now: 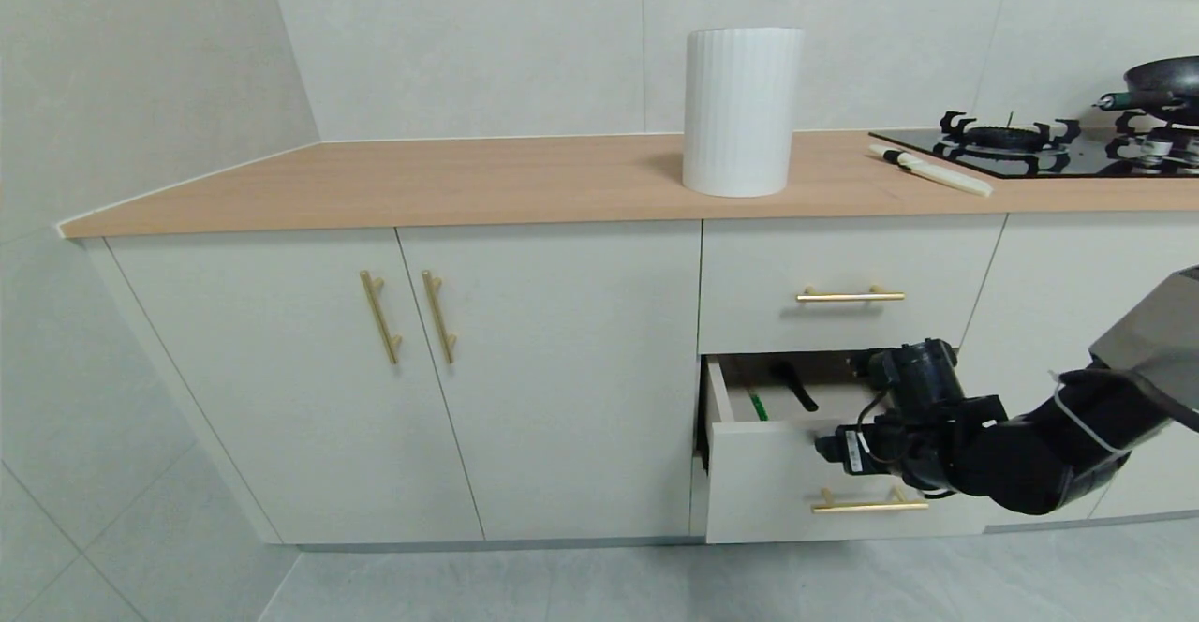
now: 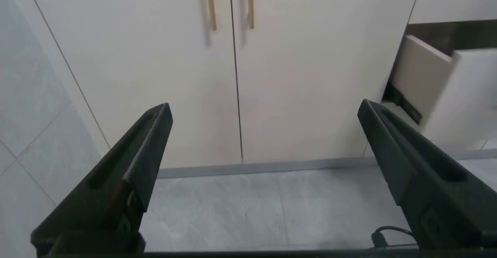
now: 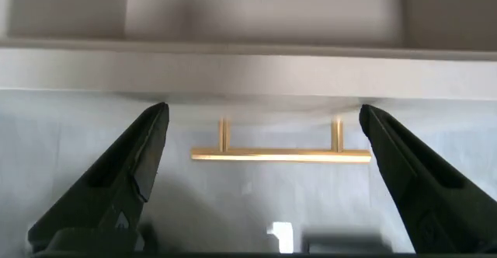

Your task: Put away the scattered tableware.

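Drawer (image 1: 777,472) stands open at lower right, presumably to receive tableware (knife (image 1: 927,170) lies on worktop (image 1: 468,177)); right pincer (image 3: 262,114), released, faces its handle (image 3: 281,155).

A wooden counter (image 1: 421,182) runs left to right along a tiled wall (image 1: 468,41). A white ribbed canister (image 1: 740,111) stands upright on it, right of the middle. At the far right a black hob (image 1: 1030,149) is set into the counter, with a dark pan (image 1: 1161,79) on a burner. Below on the left are two closed doors (image 1: 281,378) with gold handles (image 1: 379,318). Right of them is a closed top drawer (image 1: 843,257). The floor (image 1: 562,584) is grey tile.
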Robot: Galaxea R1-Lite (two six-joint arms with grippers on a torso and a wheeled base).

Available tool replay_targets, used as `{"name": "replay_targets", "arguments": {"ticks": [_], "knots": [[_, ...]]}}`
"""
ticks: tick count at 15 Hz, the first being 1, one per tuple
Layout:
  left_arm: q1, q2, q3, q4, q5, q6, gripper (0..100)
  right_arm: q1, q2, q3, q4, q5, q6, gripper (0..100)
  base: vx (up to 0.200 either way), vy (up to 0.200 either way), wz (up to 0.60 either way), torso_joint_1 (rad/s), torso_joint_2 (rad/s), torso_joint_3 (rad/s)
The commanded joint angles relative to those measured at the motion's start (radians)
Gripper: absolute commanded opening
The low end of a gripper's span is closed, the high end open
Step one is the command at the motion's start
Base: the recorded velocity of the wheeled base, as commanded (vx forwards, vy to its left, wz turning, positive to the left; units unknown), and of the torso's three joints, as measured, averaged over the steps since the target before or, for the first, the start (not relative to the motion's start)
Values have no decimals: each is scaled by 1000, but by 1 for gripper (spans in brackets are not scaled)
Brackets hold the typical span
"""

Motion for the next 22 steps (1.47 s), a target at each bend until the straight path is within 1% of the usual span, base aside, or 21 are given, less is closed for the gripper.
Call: {"name": "replay_targets", "arguments": {"ticks": [1,2,6,8,10,11,14,17,22], "knots": [[0,0,0,0,0,0,100,-9,80,-71,-3,-6,0,100,0,0,0,0,0,0],[0,0,0,0,0,0,100,-18,123,-138,-5,-23,1,100,0,0,0,0,0,0],[0,0,0,0,0,1,100,-32,248,-305,-14,-63,24,100,0,0,0,0,0,0],[0,0,0,0,0,0,100,-39,295,-334,-66,-66,51,100,0,0,0,0,0,0],[0,0,0,0,0,0,100,-55,357,-344,-201,-86,61,100,0,0,0,0,0,0],[0,0,0,0,0,1,100,-64,367,-362,-224,-96,61,100,0,0,0,0,0,0],[0,0,0,0,0,0,100,-73,404,-414,-230,-116,81,100,0,0,0,0,0,0],[0,0,0,0,0,0,100,-76,416,-469,-230,-129,149,100,0,0,0,0,0,0],[0,0,0,0,0,0,100,-87,416,-494,-232,-144,163,100,0,0,0,0,0,0]]}}
